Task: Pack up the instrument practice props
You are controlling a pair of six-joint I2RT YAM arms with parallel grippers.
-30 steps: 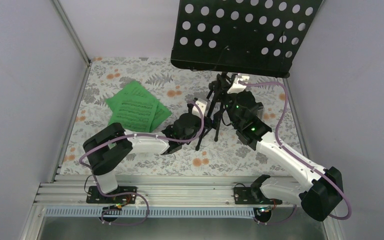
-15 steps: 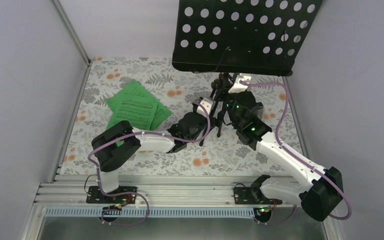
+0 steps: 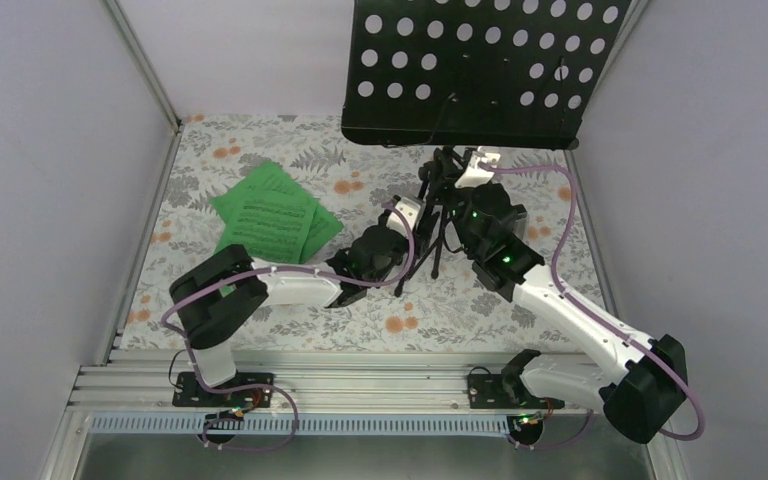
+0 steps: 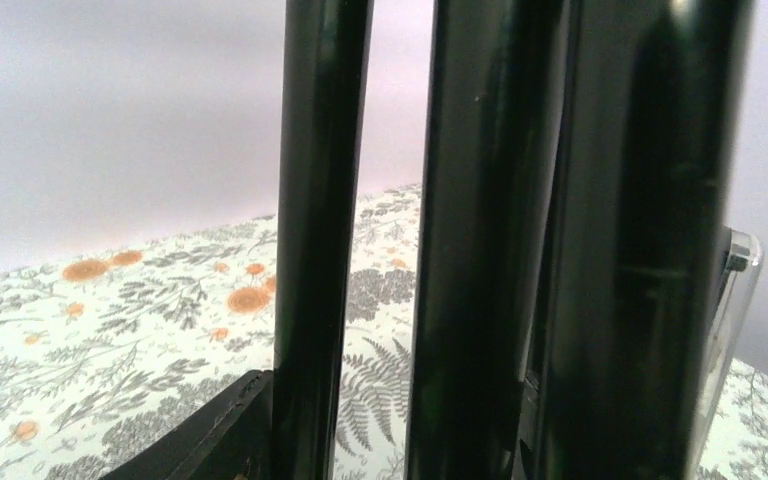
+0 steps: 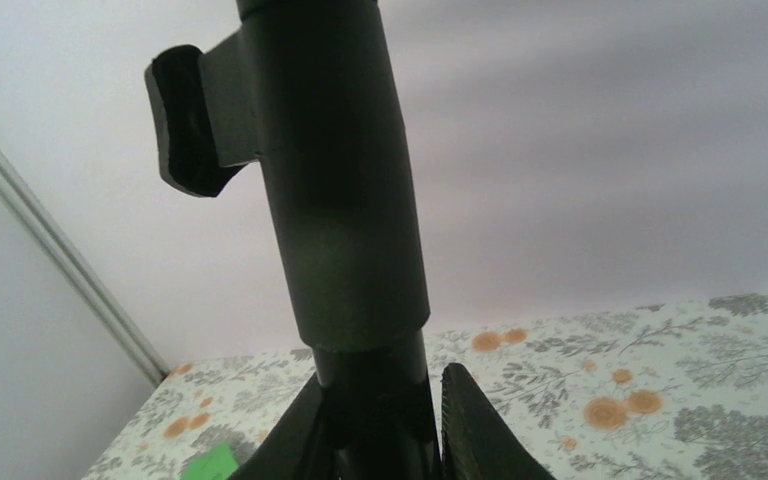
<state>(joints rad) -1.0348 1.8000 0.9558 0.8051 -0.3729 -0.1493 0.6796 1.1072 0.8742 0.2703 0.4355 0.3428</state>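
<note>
music stand (image 3: 465,70) legs between left fingers (image 4: 205,440), grip cannot be told | right fingers (image 5: 470,420) clamped on its post | music sheets (image 3: 265,215) well left of left fingers, flat on counter (image 3: 440,310)

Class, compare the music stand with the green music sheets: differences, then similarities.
The music stand is black and upright; the music sheets are green and flat. The left end effector and right end effector are at the stand; neither touches the sheets. Both rest on the floral table.

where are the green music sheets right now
In the top view the green music sheets lie on the left side of the floral table, left of the legs of the music stand.
</note>
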